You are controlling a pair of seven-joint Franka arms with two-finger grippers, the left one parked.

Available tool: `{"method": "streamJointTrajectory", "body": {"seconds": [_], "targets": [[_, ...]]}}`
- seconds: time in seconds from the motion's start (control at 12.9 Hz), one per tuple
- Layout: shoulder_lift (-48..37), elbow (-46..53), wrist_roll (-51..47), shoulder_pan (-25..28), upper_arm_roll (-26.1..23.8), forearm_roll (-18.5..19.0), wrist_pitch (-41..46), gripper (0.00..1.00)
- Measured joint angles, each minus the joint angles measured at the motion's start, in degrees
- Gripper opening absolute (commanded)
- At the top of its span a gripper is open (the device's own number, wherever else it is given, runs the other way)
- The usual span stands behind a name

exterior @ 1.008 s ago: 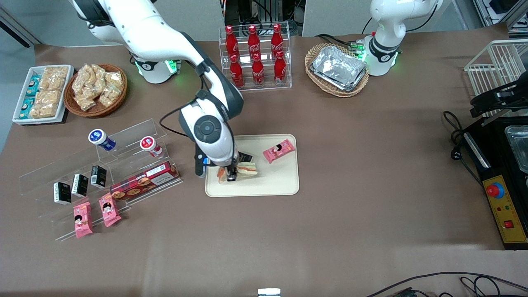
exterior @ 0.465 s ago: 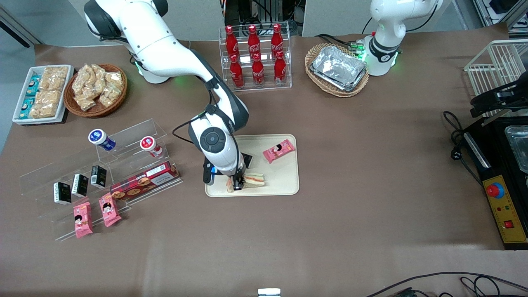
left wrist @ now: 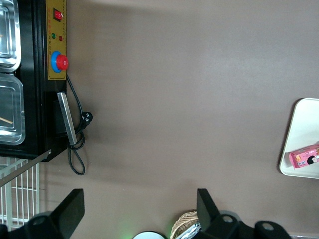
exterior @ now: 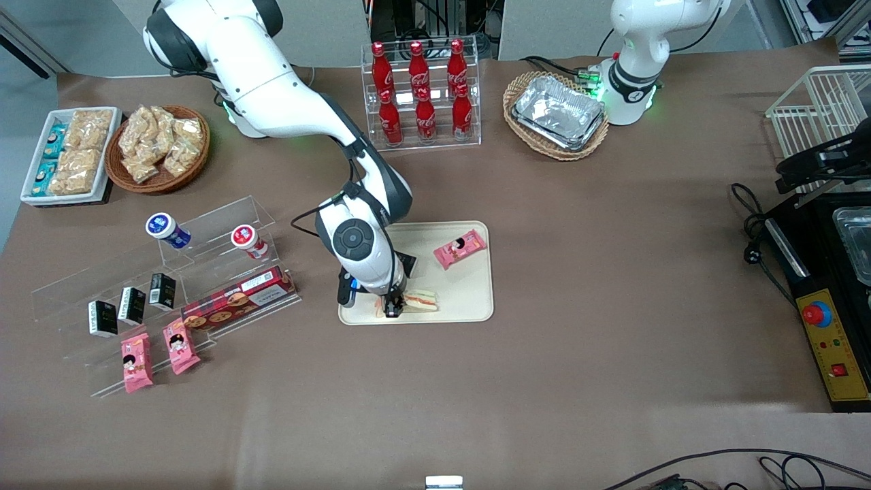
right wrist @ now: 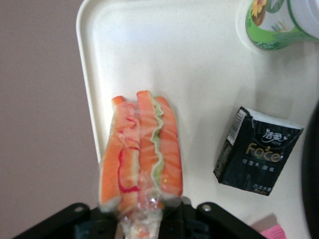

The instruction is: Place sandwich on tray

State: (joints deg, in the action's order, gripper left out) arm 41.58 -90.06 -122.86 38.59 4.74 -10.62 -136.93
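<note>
Gripper (exterior: 392, 309) clamped on the sandwich (exterior: 416, 301), low over the tray (exterior: 463, 299) at its front rim. Over the last second I carried it from nearer the tray's middle toward the front rim and lower; reckon it is at or near touchdown, release next. Wrist view shows a black carton (right wrist: 257, 150) and green-labelled cup (right wrist: 271, 22) on the tray. Front view hides the cup and most of the carton, but shows the pink packet (exterior: 460, 248) at 1 o'clock.
</note>
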Motion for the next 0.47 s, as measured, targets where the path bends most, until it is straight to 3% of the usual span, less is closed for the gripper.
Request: {"method": "streamJointTrajectory", "body": {"seconds": [0.08, 0.47], "targets": [[0.01, 0.14, -0.27, -0.13, 0.10, 0.00, -0.01, 1.00], [-0.33, 2.93, -0.57, -1.44, 0.74, -0.25, 1.75, 1.00]]}}
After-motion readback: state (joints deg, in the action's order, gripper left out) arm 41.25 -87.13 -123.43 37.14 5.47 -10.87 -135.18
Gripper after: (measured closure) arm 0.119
